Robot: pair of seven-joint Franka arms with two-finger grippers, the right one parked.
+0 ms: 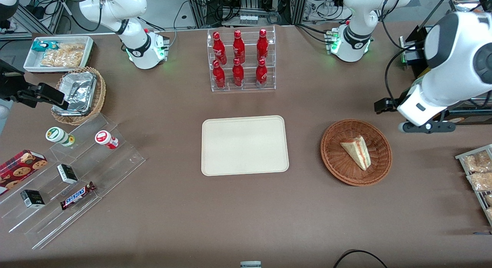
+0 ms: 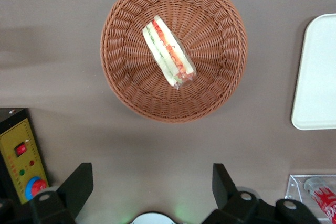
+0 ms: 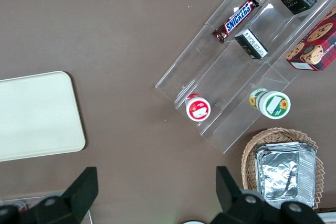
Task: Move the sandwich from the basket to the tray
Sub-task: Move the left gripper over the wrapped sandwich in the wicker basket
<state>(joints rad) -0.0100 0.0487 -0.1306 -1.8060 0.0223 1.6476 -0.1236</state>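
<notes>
Gripper (image 2: 148, 190) of the left arm hangs high above bare table (image 1: 246, 222) toward the working arm's end, its two dark fingers (image 2: 79, 187) spread wide with nothing between them. From the front camera the working arm (image 1: 442, 75) sits at about two o'clock of the basket (image 1: 334, 160), apart from it and touching none of its contents.

Sandwich (image 1: 357, 150) lies on its side in the middle of the reddish-brown basket, well below the claw and clear of it; its tip points to about five o'clock in the front view, the red and green filling showing along one long edge.

At nine o'clock of the basket lies the cream tray (image 1: 245, 145), well apart. At twelve o'clock of the tray, farther from the front camera, stands a clear rack of red bottles (image 1: 240, 60).
</notes>
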